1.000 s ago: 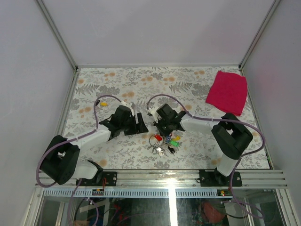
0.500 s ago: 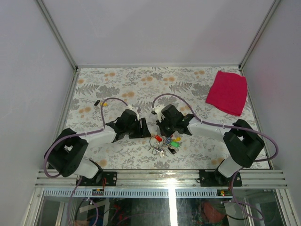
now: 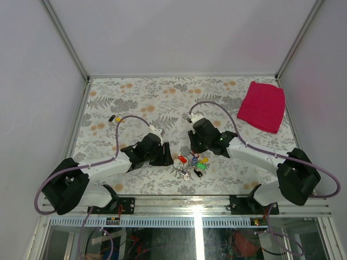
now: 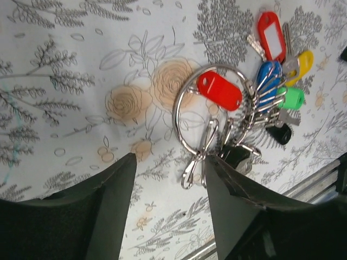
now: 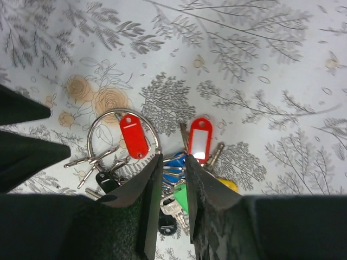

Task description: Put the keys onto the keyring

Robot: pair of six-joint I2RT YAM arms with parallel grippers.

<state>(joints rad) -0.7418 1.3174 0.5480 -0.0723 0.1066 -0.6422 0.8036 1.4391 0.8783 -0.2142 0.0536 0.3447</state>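
Note:
The keys (image 3: 191,164) lie in one bunch on the floral table, with red, blue, green, yellow and black heads. The large silver keyring (image 4: 174,111) carries a solid red tag (image 4: 219,91) and small clips. My left gripper (image 4: 171,160) is open and empty, its jaws over bare table beside the clips at the ring's near side; it shows in the top view (image 3: 167,157) just left of the bunch. My right gripper (image 5: 174,158) hovers over the blue keys (image 5: 174,162) beside the keyring (image 5: 122,110), its jaws narrowly apart and holding nothing. It shows just behind the bunch (image 3: 198,151).
A red cloth (image 3: 263,105) lies at the back right of the table. A metal rail (image 3: 190,201) runs along the near edge, close to the keys. Grey walls enclose both sides.
My left gripper has moved right and nearer, up to the bunch of keys. My right arm has swung its elbow out to the right, the gripper staying over the keys. The keys have not moved.

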